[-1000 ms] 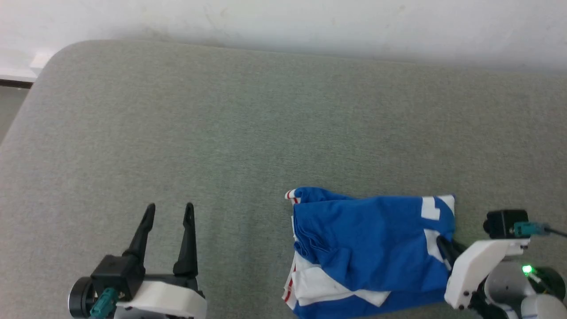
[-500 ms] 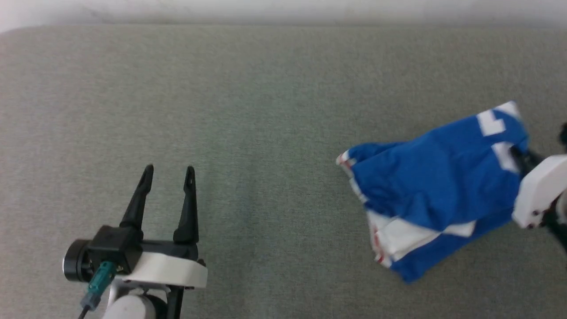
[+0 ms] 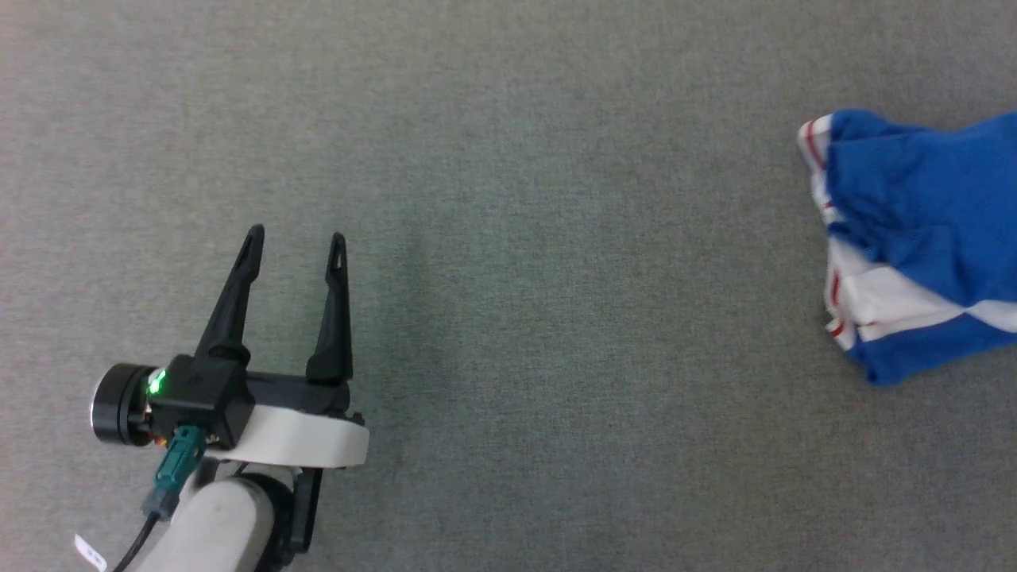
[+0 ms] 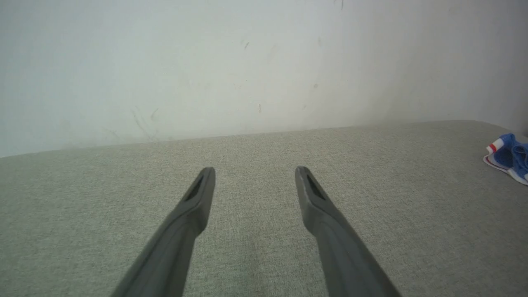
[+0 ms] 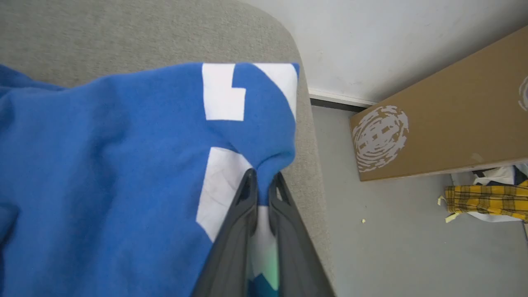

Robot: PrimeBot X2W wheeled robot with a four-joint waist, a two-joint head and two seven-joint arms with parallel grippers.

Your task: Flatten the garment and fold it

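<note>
The garment (image 3: 922,214) is a royal-blue jersey with white panels and red-and-white trim, bunched in layers at the right edge of the head view on the grey table (image 3: 556,238). In the right wrist view my right gripper (image 5: 262,178) is shut on a fold of the garment (image 5: 103,165) next to its white number print. My left gripper (image 3: 295,236) stands open at the lower left, far from the cloth, with nothing between its fingers. The left wrist view shows the left gripper (image 4: 255,170) over bare table and a corner of the garment (image 4: 509,156) at far right.
The table's rounded corner (image 5: 297,82) lies just beyond the held fold. Past it is grey floor (image 5: 392,239) with a brown cardboard panel (image 5: 445,115) and a yellow plaid cloth (image 5: 486,202). A white wall (image 4: 247,62) backs the table.
The head camera has swung down and right, so the wall has left the picture. The garment, held by my right gripper, has been carried rightward and sits farther from the left gripper.
</note>
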